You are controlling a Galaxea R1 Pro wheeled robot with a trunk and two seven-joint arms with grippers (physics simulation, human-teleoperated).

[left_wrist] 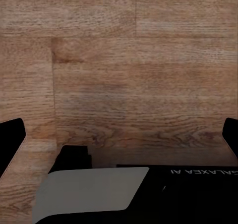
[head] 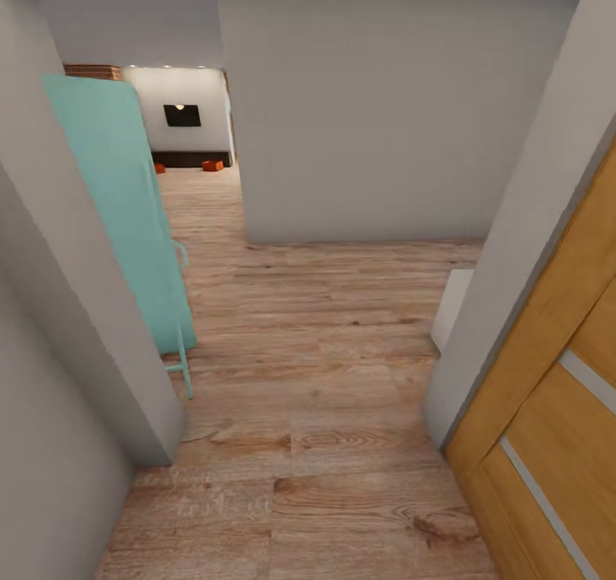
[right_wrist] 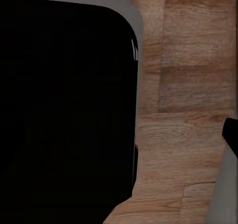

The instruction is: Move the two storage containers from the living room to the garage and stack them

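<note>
Two small orange-red storage containers are seen far off in the head view, resting on the light wood floor of the living room at the end of the corridor. One container (head: 212, 165) sits just in front of the long low dark cabinet (head: 192, 158), towards its right end; the other container (head: 159, 168) is partly cut off by the edge of a turquoise board (head: 120, 212) and lies near the cabinet's left end. The two are set apart from one another. Above the cabinet a black television (head: 182, 115) is mounted on a pale wall, and a strip of red brick (head: 92, 72) is visible at the top of the turquoise board.

The corridor between is laid with wood planks (head: 316, 366). It is bounded by a grey wall (head: 385, 101) straight ahead, a grey wall corner (head: 77, 306) at the left, and an orange wooden door (head: 556, 409) with pale inset strips at the right.

In the left wrist view, the dark fingertips (left_wrist: 11, 140) of the left gripper (left_wrist: 119, 137) are seen at opposite edges of the picture, spread wide with nothing between them, above plank flooring and part of the robot's black and grey body (left_wrist: 94, 194).

In the right wrist view, a single dark fingertip (right_wrist: 231, 131) is seen at one edge beside a large black panel (right_wrist: 64, 110) with a grey rim; whether the right gripper is spread or closed cannot be told.
</note>
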